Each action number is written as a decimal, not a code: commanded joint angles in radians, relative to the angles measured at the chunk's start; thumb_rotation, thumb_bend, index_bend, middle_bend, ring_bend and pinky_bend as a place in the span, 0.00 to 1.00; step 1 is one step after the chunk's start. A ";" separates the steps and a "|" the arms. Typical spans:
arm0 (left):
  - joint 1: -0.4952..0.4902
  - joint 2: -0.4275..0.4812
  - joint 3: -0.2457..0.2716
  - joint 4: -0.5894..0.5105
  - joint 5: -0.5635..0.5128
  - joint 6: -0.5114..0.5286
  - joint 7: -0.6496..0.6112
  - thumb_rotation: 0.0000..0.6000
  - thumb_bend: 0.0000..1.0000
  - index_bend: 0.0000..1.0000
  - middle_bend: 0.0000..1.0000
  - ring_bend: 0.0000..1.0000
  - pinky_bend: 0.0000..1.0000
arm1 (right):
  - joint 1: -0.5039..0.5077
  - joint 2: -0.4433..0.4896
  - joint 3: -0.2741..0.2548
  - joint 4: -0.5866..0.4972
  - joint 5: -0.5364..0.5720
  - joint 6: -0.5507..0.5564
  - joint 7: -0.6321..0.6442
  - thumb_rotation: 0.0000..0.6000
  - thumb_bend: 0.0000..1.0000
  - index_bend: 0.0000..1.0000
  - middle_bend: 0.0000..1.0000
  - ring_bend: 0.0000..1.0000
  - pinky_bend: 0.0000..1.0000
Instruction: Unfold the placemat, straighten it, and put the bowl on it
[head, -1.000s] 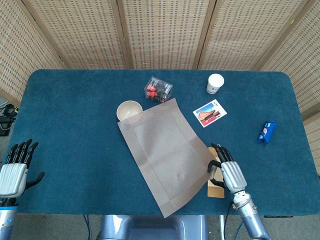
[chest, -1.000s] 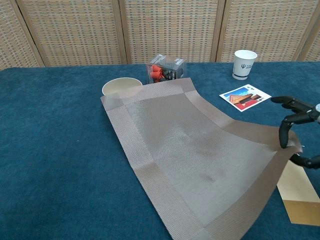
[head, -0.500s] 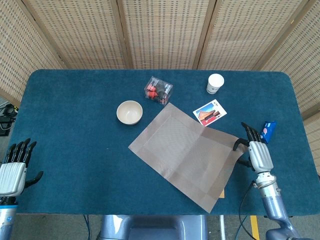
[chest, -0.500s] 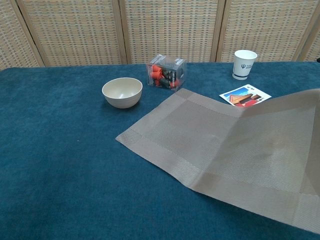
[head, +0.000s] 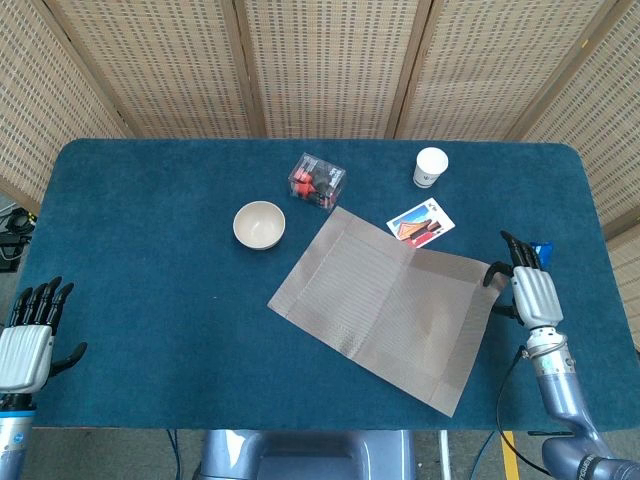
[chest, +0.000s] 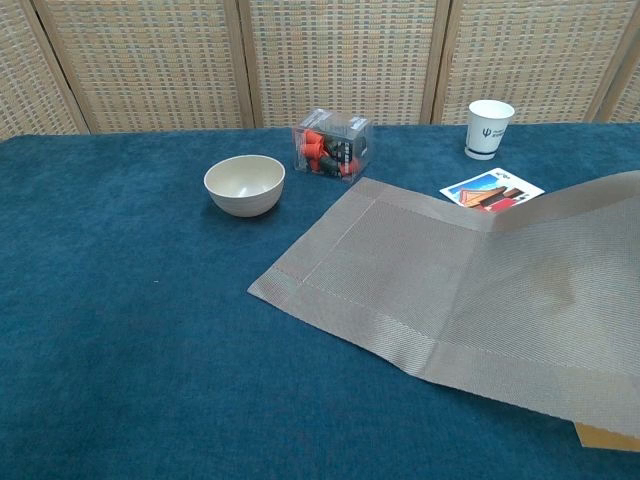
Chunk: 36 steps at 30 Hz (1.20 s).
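The grey-brown placemat (head: 390, 305) lies unfolded and askew on the blue table, right of the middle. Its right part is lifted off the cloth in the chest view, where the placemat (chest: 470, 290) rises toward the frame's right edge. My right hand (head: 527, 290) is at the mat's far right corner and pinches its edge; the chest view does not show this hand. The cream bowl (head: 259, 224) stands upright and bare left of the mat, apart from it, and the bowl (chest: 244, 184) is also plain in the chest view. My left hand (head: 30, 335) hovers at the table's near left corner, fingers spread, holding nothing.
A clear box with red pieces (head: 318, 181) stands just behind the mat's far corner. A paper cup (head: 431, 166) and a picture card (head: 420, 222) lie at the back right. A blue packet (head: 545, 250) peeks out behind my right hand. A brown card's corner (chest: 605, 437) shows under the mat.
My right hand has dragged the mat to the right and swung it round, uncovering the bowl. The brown card is now under the mat. The left hand has barely moved.
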<state>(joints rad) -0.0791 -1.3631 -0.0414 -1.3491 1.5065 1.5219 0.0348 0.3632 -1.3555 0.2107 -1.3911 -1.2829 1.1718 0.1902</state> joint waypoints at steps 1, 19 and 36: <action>0.000 -0.001 0.001 0.000 0.000 -0.001 0.001 1.00 0.22 0.06 0.00 0.00 0.00 | 0.002 0.003 0.000 0.005 0.008 -0.005 -0.014 1.00 0.47 0.58 0.04 0.00 0.00; -0.006 0.006 -0.001 -0.006 0.006 -0.005 -0.010 1.00 0.22 0.06 0.00 0.00 0.00 | -0.117 0.060 -0.074 0.005 -0.070 0.131 0.058 1.00 0.19 0.09 0.00 0.00 0.00; -0.138 0.009 -0.035 -0.110 0.057 -0.117 0.183 1.00 0.13 0.07 0.00 0.00 0.00 | -0.222 0.124 -0.126 -0.075 -0.206 0.333 0.044 1.00 0.13 0.09 0.00 0.00 0.00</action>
<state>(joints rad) -0.1884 -1.3467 -0.0649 -1.4414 1.5564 1.4339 0.1849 0.1428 -1.2358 0.0851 -1.4615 -1.4885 1.5059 0.2310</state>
